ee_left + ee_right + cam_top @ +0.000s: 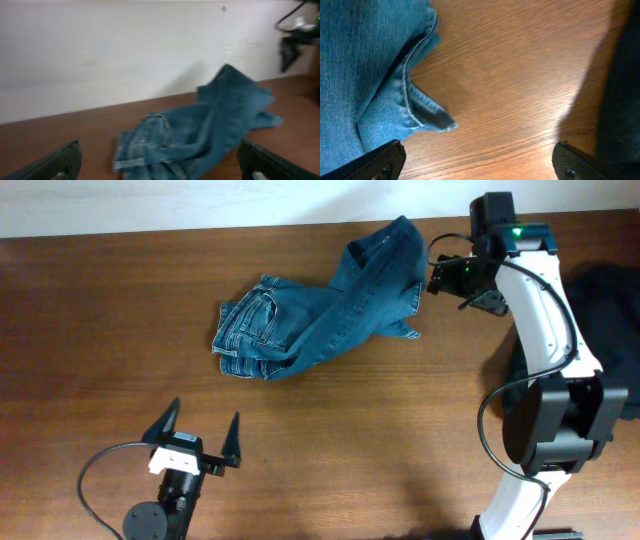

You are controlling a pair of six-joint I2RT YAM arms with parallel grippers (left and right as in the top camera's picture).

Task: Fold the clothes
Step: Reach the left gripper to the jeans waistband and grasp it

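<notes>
The blue denim jeans (pixel 320 315) lie crumpled in a heap at the middle back of the wooden table (pixel 110 310). One leg runs up to the far edge. A black garment (pixel 612 305) lies at the right, partly behind the right arm. My left gripper (pixel 206 412) stands open near the front left, well short of the jeans (pixel 200 130), nothing between its fingers (pixel 55 162). My right gripper (pixel 455 285) hovers open just right of the jeans leg. In its wrist view the jeans (pixel 365 75) and a hem corner (pixel 427 115) lie left of bare wood, with the right gripper (pixel 480 165) empty.
A pale wall (pixel 125 55) runs along the table's far edge. The right arm's white links and black base (pixel 555 420) stand at the right side, over part of the black garment. A dark shape (pixel 625 90) fills the right edge of the right wrist view.
</notes>
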